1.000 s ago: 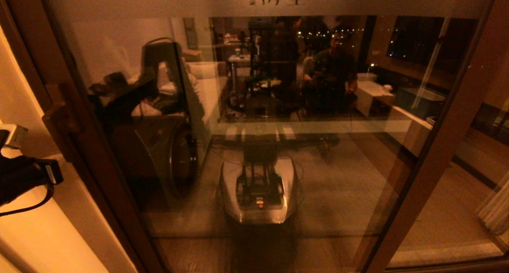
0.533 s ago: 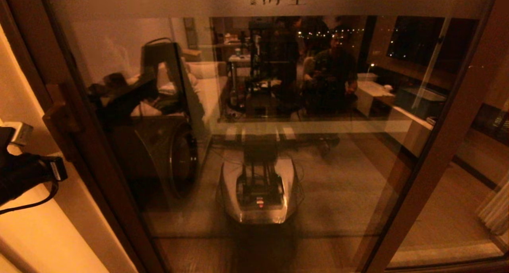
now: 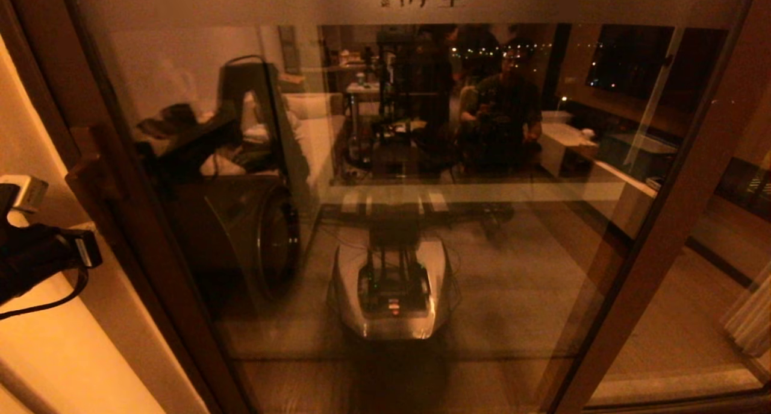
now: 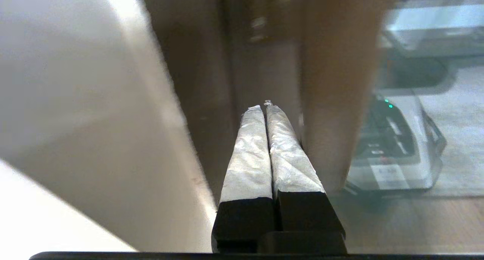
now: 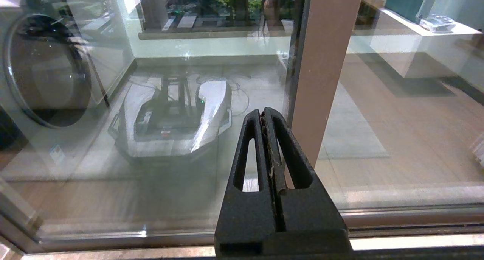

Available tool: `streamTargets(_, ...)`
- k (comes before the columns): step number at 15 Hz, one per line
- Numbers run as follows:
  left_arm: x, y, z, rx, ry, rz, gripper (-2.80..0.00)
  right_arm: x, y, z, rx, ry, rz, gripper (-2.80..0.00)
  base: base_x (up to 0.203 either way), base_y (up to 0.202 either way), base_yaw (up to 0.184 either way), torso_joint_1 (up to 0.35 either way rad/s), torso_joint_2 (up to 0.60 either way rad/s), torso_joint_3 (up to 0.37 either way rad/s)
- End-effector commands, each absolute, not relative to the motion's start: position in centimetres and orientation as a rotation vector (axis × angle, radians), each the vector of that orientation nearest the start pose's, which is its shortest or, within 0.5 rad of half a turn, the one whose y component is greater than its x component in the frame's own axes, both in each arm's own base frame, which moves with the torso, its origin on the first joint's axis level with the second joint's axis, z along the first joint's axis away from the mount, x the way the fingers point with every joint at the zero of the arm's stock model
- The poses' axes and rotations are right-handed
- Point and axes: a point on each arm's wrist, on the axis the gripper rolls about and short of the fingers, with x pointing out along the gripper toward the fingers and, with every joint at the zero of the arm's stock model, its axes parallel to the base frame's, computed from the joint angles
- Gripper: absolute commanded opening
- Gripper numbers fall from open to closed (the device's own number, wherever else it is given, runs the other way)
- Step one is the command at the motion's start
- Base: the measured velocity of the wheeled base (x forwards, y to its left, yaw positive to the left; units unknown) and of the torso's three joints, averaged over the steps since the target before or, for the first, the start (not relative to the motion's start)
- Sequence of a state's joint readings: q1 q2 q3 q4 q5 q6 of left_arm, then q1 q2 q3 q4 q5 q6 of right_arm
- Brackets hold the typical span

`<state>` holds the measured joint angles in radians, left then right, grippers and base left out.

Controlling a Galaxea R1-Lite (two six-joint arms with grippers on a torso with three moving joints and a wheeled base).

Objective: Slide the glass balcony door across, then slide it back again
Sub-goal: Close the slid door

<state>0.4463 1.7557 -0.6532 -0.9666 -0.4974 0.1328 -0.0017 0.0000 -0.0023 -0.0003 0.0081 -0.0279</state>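
Dim room | glass balcony door (image 3: pixel 385 179) | left claw (image 4: pixel 264 106) closed empty, seemingly beside handle (image 3: pixel 90 173)

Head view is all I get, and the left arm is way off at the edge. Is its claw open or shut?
Observer: Shut. In the left wrist view the left claw has both pale-wrapped fingers pressed together, holding nothing.
Operator: What is it pointing at?
Observer: The brown wooden frame of the glass balcony door. Whether the tips touch it, I cannot tell.
Operator: Where's the other arm? I can't see it!
Observer: The right wrist view shows the right claw, shut too, aimed at the glass low down, above the bottom track.
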Motion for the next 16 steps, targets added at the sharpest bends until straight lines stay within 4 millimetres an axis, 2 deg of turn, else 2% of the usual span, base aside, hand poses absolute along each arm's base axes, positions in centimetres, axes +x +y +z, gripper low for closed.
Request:
streamTargets(1,26.8,11.1,17.4,0.09,0.07,-0.08,-2.8,-2.3,0.0,7.6,-0.028,0.0,0.007,-2.8,0.0,0.0,0.0,0.0,0.0,0.0)
streamTargets(16,26.0,9.4,19.8,0.093,-0.003,-0.092,-2.8,-2.3,0.0,7.6,-0.029,0.0,0.006,-2.8,0.0,0.0,0.0,0.0,0.0,0.0)
